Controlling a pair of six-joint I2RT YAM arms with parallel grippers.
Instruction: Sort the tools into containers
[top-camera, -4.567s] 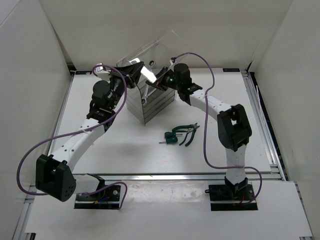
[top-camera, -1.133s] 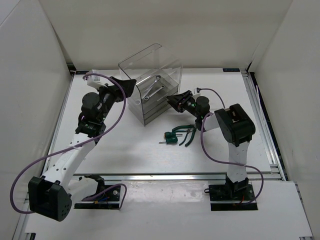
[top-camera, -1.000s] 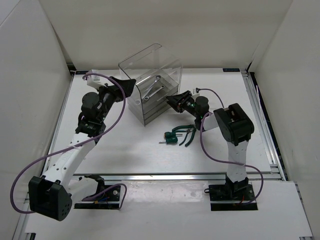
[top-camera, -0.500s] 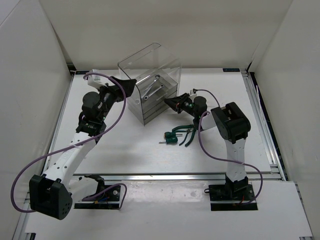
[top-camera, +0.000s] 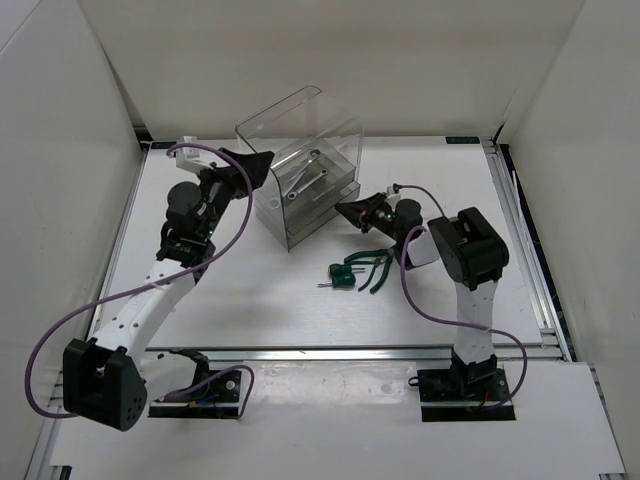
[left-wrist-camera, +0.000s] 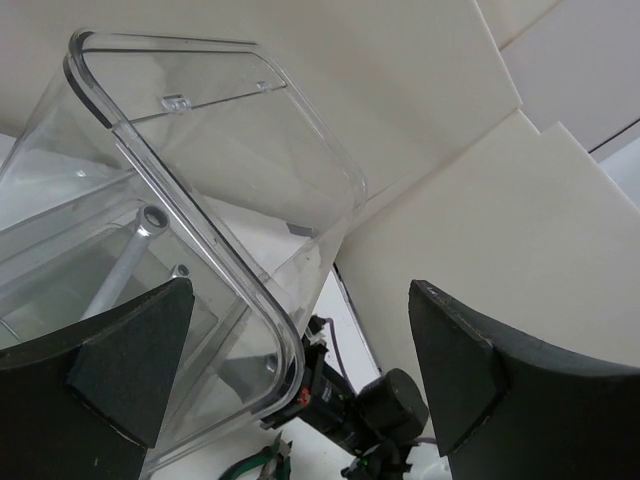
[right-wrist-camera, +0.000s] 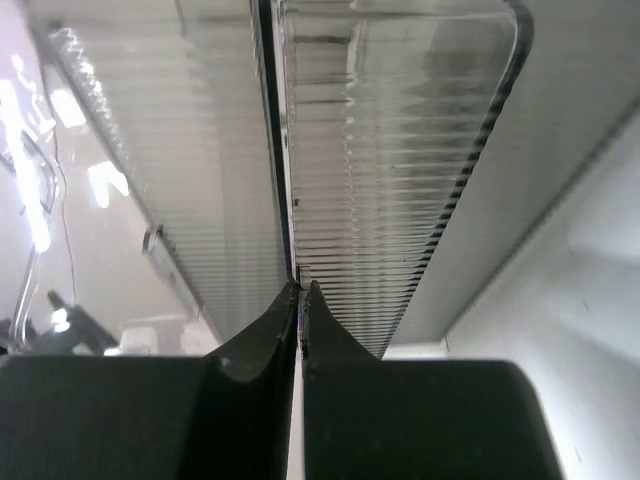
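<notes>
Organiser (top-camera: 300, 160): stands upright at the far middle of the table (top-camera: 250, 300), turned corner-on to me. A lower drawer is already partly out, jutting past the one above.

Left gripper (left-wrist-camera: 300, 290): jaws at full spread, straddling the organiser's upper corner on its left side. I see no contact and nothing is held. I read it as placed to brace the box.

Right gripper (right-wrist-camera: 300, 290): fingers pressed together, with nothing I can see between them. The tips sit right at the seam between two ribbed drawer fronts on the organiser's right face.

Pliers (top-camera: 379, 266): on the table near my right arm, well apart from the organiser.

Wrenches (top-camera: 305, 175): two, lying inside the organiser's top level.

Screwdrivers (top-camera: 343, 274): just beside the pliers on the left.

Step in hand, my judgement: getting a drawer open for the next tool type. Wrenches are sorted; pliers and screwdrivers are not.

Next move calls for catching a drawer front with the closed tips and drawing it straight out while the left gripper keeps the box from sliding.
</notes>
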